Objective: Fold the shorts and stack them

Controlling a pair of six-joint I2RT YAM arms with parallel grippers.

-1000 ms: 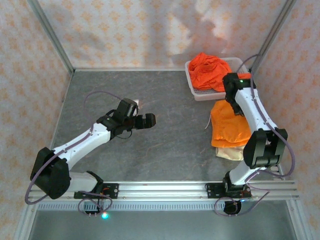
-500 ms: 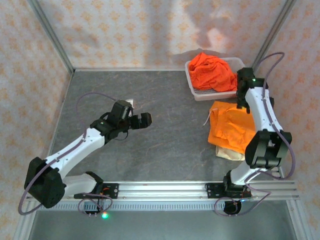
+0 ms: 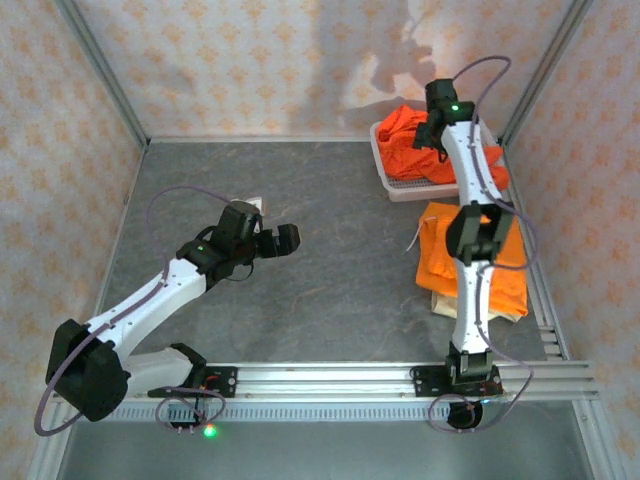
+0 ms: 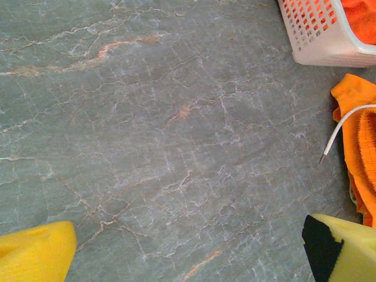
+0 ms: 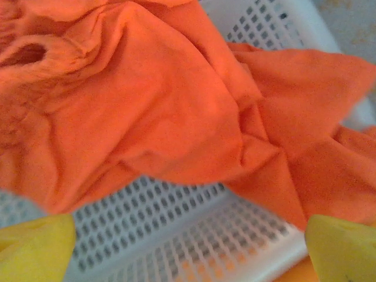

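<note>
Shorts, crumpled bright orange cloth (image 5: 158,111), heaped in white plastic mesh basket (image 5: 176,235) at far right | right pincer (image 3: 424,133), fingers apart and empty, has swung off the folded orange pair (image 3: 440,255) stacked on the beige pair (image 3: 447,306) to hover over the heap | next pick looks imminent | left pincer (image 3: 290,238), apart, idles over grey counter (image 3: 330,200)

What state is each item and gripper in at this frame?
Unfolded orange shorts: crumpled in the basket.
Folded orange shorts: flat, top of the stack.
Beige shorts: bottom of the stack, edge showing.
Left gripper: open, over the table.
Right gripper: open, above the basket.
</note>
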